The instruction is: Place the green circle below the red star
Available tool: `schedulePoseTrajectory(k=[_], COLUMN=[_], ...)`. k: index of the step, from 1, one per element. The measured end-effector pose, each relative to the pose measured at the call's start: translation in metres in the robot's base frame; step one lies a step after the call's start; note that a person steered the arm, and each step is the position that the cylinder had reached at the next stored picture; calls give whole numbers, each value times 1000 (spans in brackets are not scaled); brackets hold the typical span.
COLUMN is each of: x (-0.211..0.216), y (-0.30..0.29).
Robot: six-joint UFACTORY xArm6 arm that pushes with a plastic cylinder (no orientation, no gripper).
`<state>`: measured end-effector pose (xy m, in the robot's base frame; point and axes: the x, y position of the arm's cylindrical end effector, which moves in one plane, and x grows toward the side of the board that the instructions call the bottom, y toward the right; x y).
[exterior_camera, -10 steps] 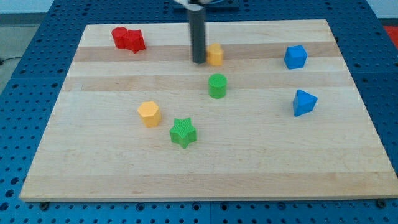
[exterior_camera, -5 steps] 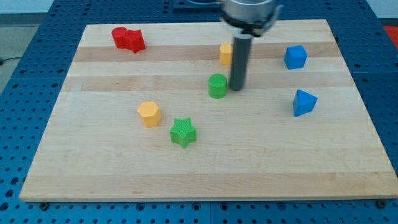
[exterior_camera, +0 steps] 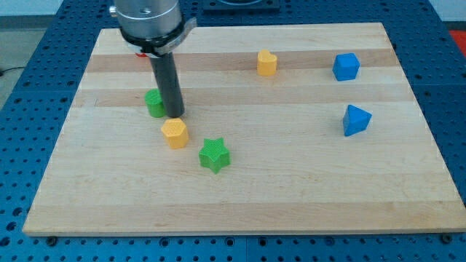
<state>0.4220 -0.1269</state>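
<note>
The green circle [exterior_camera: 153, 102] lies at the left-centre of the wooden board [exterior_camera: 291, 182]. My tip [exterior_camera: 173, 115] touches its right side. The red star at the view's top left is almost wholly hidden behind the arm's grey body [exterior_camera: 148, 18]; only a red sliver [exterior_camera: 143, 52] shows. The green circle sits below that spot.
A yellow hexagon [exterior_camera: 175, 133] lies just below my tip. A green star [exterior_camera: 214, 155] is below and right of it. A yellow block [exterior_camera: 267, 63] is at the top centre. A blue cube [exterior_camera: 346, 66] and a blue triangle-like block [exterior_camera: 355, 120] are on the right.
My tip swept from the right of the green circle to the left, pushing the circle across the board to the left-centre. The arm now covers the red star.
</note>
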Motion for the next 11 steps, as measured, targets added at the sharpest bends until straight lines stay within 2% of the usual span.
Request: schedulePoseTrajectory(k=[1, 3, 4, 5, 6, 7, 8, 10, 11], x=[-1, -48, -53, -34, -36, -56, -55, -60, -79], y=[-52, -52, -51, -63, -117, -104, -66, -40, -40])
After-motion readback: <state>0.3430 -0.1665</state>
